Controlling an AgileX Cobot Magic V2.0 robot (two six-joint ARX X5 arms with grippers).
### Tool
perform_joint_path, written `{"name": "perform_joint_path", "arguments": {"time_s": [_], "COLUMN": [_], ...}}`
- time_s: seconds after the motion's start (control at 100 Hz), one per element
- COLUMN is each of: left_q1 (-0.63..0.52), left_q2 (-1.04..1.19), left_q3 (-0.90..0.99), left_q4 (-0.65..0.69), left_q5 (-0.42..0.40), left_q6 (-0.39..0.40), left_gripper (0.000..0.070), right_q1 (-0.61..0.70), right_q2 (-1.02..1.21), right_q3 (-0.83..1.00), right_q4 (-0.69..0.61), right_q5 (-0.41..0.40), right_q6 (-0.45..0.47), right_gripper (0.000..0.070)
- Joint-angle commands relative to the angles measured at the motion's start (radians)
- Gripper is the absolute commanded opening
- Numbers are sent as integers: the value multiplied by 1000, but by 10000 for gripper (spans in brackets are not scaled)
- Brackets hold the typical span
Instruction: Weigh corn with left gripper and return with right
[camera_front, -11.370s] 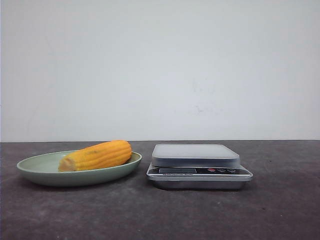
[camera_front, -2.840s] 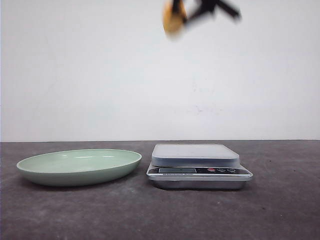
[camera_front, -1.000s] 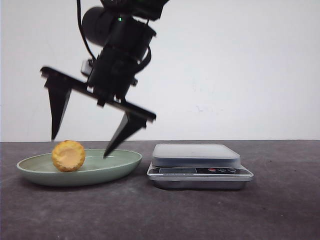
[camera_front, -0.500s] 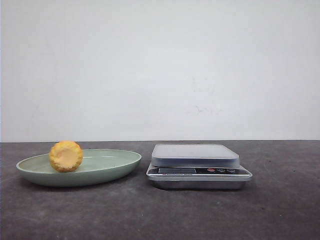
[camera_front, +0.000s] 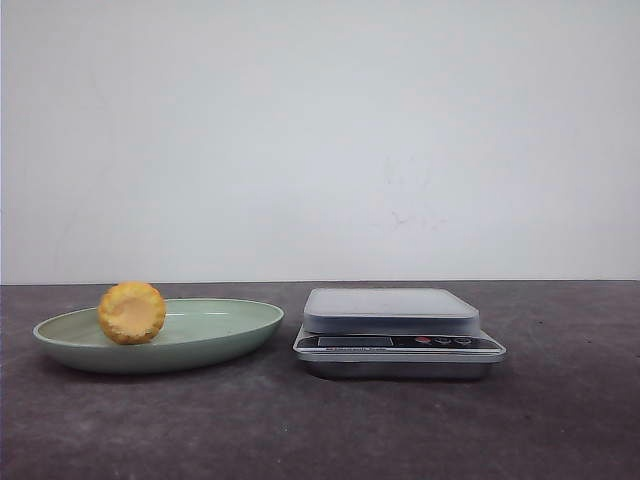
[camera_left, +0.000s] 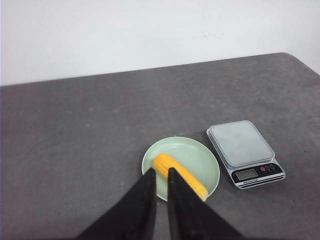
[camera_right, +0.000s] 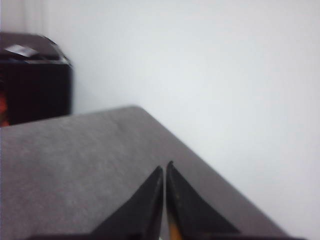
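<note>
The corn (camera_front: 131, 312) lies in the green plate (camera_front: 215, 325) on its left part, with its pale cut end facing the front camera. In the left wrist view the corn (camera_left: 187, 177) lies slantwise across the plate (camera_left: 202, 156). My left gripper (camera_left: 160, 172) hangs high above the plate's near rim, with its fingers almost together and nothing between them. My right gripper (camera_right: 164, 170) is shut and empty, pointing over a table edge toward the white wall. Neither gripper shows in the front view.
A silver kitchen scale (camera_front: 398, 330) with a grey platform stands right of the plate and holds nothing; it also shows in the left wrist view (camera_left: 242, 142). A dark cabinet (camera_right: 35, 75) stands beyond the table in the right wrist view.
Earlier an arm with an open gripper stood over the plate beside the corn. It has since left the front view. The corn stays in the plate, end-on.
</note>
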Motion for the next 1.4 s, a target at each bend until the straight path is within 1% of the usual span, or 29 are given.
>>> {"name": "perform_joint_path", "arguments": {"time_s": [0.0, 0.08, 0.17, 0.22, 0.28, 0.89, 0.94, 0.99, 1.09, 1.15, 1.2, 1.25, 1.29, 1.39], "left_q1": [-8, -8, -8, -8, -8, -8, -8, -8, -8, -8, -8, -8, -8, -8], "left_q2": [7, 7, 7, 7, 7, 7, 7, 7, 7, 6, 5, 5, 6, 6], "left_q3": [15, 15, 16, 16, 16, 16, 16, 16, 16, 19, 22, 23, 23, 23], "left_q4": [-55, -55, -55, -55, -55, -55, -55, -55, -55, -55, -55, -55, -55, -55], "left_q5": [-8, -8, -8, -8, -8, -8, -8, -8, -8, -8, -8, -8, -8, -8], "left_q6": [-27, -55, -68, -68, -68, -68, -68, -68, -68, -68, -68, -68, -68, -68], "left_gripper": [0, 0, 0, 0, 0, 0, 0, 0, 0, 0, 0, 0, 0, 0], "right_q1": [13, 7, -11, -16, -16, -19, -55, -109, -248, -344, -430, -513, -575, -708], "right_q2": [-53, -117, -154, -160, -161, -159, -169, -183, -207, -239, -275, -323, -369, -492], "right_q3": [-126, -257, -322, -323, -323, -323, -323, -323, -333, -380, -453, -557, -658, -946], "right_q4": [131, 234, 228, 186, 164, 158, 115, 58, -63, -76, -41, 50, 161, 505], "right_q5": [-23, -18, 12, 27, 26, 27, 56, 45, -40, -92, -130, -159, -179, -253], "right_q6": [-64, -64, -57, -57, -57, -57, -58, -57, -57, -62, -66, -66, -66, -63], "right_gripper": [1, 1, 1, 1, 1, 1, 1, 1, 1, 1, 1, 1, 1, 1]}}
